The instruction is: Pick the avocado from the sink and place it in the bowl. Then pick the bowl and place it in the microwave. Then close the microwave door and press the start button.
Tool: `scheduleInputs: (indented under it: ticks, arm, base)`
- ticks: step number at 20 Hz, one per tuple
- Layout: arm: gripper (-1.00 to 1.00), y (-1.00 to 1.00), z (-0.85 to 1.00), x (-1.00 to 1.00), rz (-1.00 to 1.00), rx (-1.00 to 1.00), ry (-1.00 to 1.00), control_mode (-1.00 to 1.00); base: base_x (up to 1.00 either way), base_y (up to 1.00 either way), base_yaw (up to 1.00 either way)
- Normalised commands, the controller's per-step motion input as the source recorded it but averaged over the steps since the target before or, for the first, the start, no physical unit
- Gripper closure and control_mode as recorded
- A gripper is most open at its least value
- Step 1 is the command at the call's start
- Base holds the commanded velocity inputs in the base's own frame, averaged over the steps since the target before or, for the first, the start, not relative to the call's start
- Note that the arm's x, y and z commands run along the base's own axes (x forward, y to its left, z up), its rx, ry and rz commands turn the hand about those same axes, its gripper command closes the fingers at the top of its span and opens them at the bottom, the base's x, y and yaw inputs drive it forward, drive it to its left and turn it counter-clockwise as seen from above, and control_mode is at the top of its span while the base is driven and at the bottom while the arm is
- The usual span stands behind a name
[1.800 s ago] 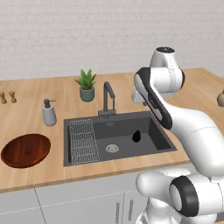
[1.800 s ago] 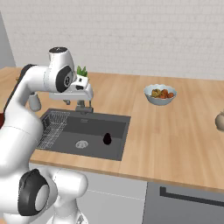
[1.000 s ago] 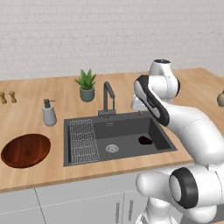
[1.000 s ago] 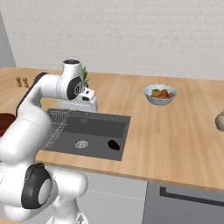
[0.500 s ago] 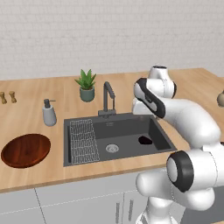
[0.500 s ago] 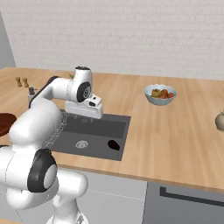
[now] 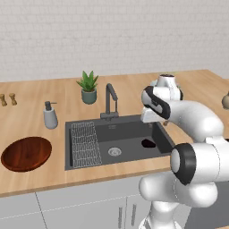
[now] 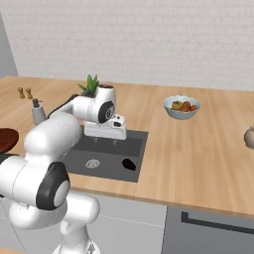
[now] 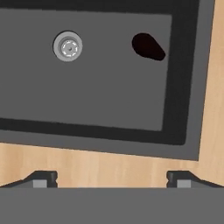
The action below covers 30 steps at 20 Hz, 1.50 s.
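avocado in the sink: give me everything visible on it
The avocado is small, nearly black and pear-shaped, with no surface detail to make out. It lies on its side on the floor of the dark grey sink, in the corner away from the wire rack, apart from the drain. Nothing grips it.

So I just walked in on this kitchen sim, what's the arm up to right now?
The robot's hand hangs open over the front part of the sink, holding nothing. The avocado lies on the basin floor near the right wall, untouched. The wooden bowl sits on the counter left of the sink, with nothing in it.
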Motion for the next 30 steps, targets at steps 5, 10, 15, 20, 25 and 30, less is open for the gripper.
scheduleInputs:
  ticks: [5,10,15,20,25,30]
  arm:
    - [-1.00,-0.20,-0.37,0.22,0.15,0.00,0.00,-1.00]
    - [-1.00,-0.13,-0.50,0.13,0.15,0.00,0.00,-1.00]
    - [-1.00,0.00,-0.46,0.18,0.07,0.00,0.00,-1.00]
    - [-1.00,0.00,-0.38,0.29,0.05,0.00,0.00,-1.00]
    - [-1.00,0.10,-0.33,0.28,0.02,-0.01,0.00,-1.00]
    - [-1.00,0.25,-0.29,0.29,0.00,-0.02,0.00,-1.00]
  base:
    - [0.00,0.00,0.00]
    - [0.00,0.00,0.00]
    - [0.00,0.00,0.00]
    - [0.00,0.00,0.00]
    - [0.00,0.00,0.00]
    - [0.00,0.00,0.00]
